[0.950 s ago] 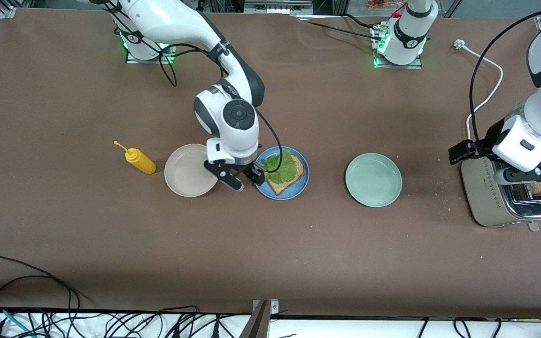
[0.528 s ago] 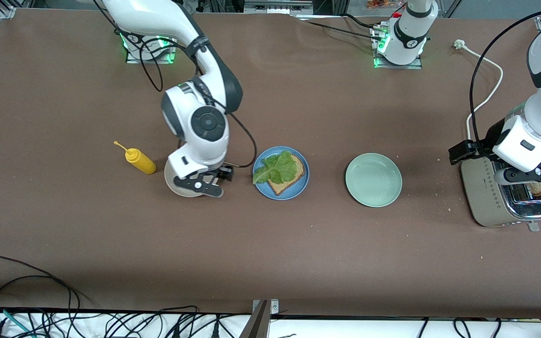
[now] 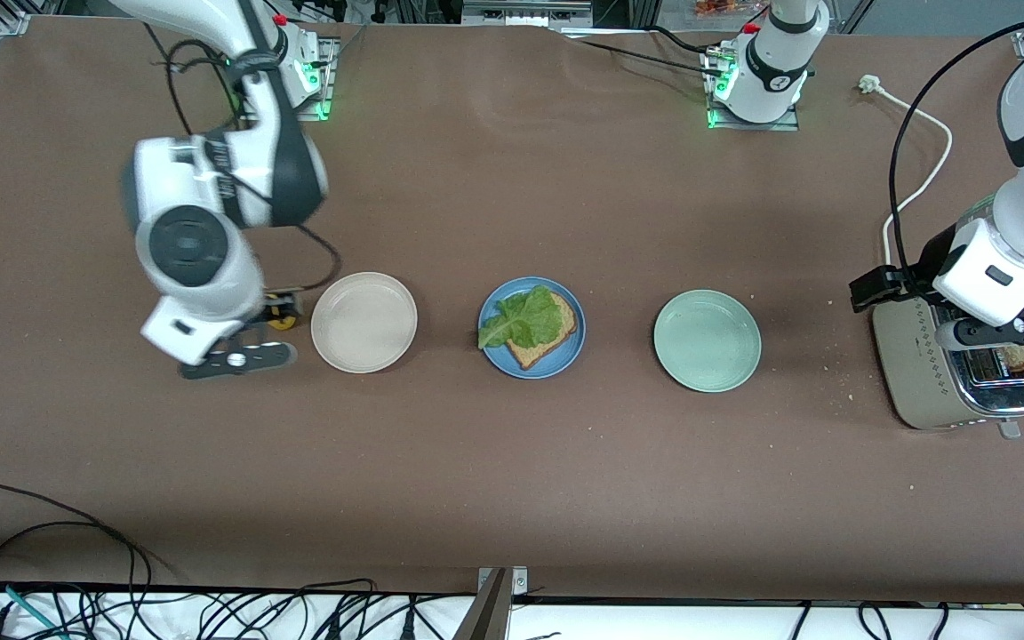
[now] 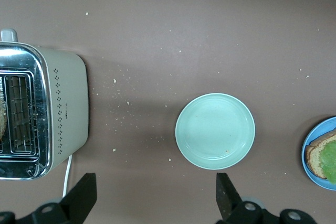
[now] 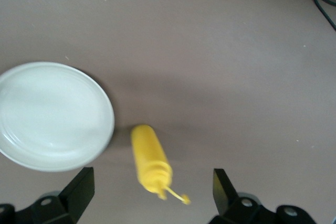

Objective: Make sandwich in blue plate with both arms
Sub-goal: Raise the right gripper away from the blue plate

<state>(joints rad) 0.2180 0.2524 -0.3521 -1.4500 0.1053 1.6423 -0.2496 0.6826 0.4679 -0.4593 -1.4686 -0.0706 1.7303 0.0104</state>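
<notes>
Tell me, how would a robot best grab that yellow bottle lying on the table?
Probably across the bottle's round body, coming straight down with fingers either side of its width. It lies flat, its thin nozzle too slight to pinch. The right gripper is above it, open.

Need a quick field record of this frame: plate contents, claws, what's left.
blue plate: one bread slice with lettuce on it, no top slice
beige plate: empty
green plate: empty
right claw: open, over mustard bottle
left claw: open, near toaster
second slice: in toaster slot
</notes>
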